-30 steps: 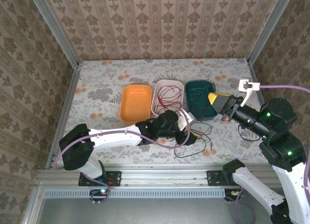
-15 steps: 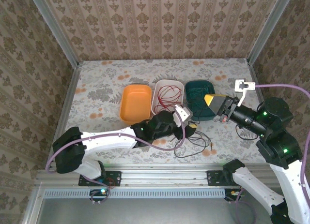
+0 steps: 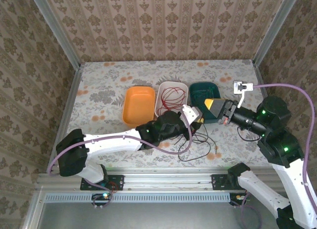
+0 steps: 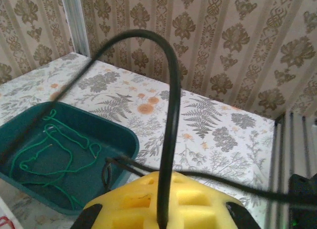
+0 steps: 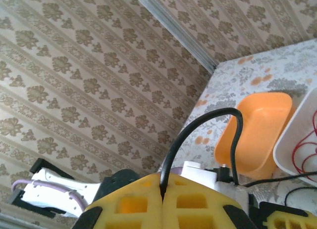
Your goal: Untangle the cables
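**Top view.** The left arm [image 3: 114,140] is stretched low from lower left to centre, and its left gripper [image 3: 196,118] is closed on the black cable [image 3: 200,146] (pads pressed together). The right gripper [image 3: 214,106] is extended from the right and is likewise clamped on it. Slack is looped at lower centre. The red cable [image 3: 171,98] is held in the white tray [image 3: 158,103], and the green cable [image 4: 59,140] in the teal tray [image 4: 124,140].

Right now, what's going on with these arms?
The left gripper and right gripper each pinch the black cable, whose slack loops on the table. The red cable lies in the white tray, the green cable in the teal tray. The orange tray is empty, so black is probably headed there.
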You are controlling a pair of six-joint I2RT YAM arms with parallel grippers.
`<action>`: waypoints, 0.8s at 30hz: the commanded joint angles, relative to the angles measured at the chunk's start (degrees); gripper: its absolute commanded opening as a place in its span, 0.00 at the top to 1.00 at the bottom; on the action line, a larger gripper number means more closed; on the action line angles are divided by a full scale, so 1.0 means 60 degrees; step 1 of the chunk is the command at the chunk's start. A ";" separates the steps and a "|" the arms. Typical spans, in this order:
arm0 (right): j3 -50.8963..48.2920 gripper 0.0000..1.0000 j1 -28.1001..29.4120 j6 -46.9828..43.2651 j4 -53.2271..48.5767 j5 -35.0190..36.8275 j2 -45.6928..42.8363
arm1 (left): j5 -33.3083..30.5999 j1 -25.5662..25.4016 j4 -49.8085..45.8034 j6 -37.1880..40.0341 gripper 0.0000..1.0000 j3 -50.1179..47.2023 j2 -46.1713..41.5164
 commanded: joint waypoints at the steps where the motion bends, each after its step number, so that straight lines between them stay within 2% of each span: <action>1: -0.0308 1.00 -0.0112 0.0253 -0.0265 0.0177 0.0197 | 0.0029 -0.0091 0.0232 -0.0054 1.00 0.0184 -0.0634; 5: -0.0659 1.00 -0.0227 0.0389 -0.0264 0.0097 0.0252 | -0.0172 -0.0091 0.0258 -0.0087 0.99 -0.0141 -0.1242; 7: -0.0761 1.00 -0.0261 0.0409 -0.0221 0.0064 0.0257 | -0.0083 -0.0091 0.0148 -0.0039 0.81 -0.0264 -0.1517; 9: -0.0791 1.00 -0.0287 0.0409 -0.0193 0.0000 0.0290 | -0.0043 -0.0091 -0.0148 0.0030 0.68 -0.0299 -0.1728; 13: -0.0772 1.00 -0.0368 0.0452 -0.0048 -0.0067 0.0297 | -0.0366 -0.0091 -0.0841 -0.0095 0.54 -0.0370 -0.2107; 16: -0.0730 1.00 -0.0400 0.0467 0.0053 -0.0126 0.0312 | -0.0585 -0.0091 -0.1036 -0.0266 0.48 -0.0655 -0.2430; 20: -0.0716 1.00 -0.0412 0.0466 0.0102 -0.0257 0.0346 | 0.0077 -0.0120 -0.0992 -0.0393 0.35 -0.0763 -0.2456; 24: -0.0751 1.00 -0.0406 0.0485 0.0144 -0.0332 0.0367 | 0.0769 -0.0193 -0.0954 -0.0265 0.30 -0.0423 -0.1975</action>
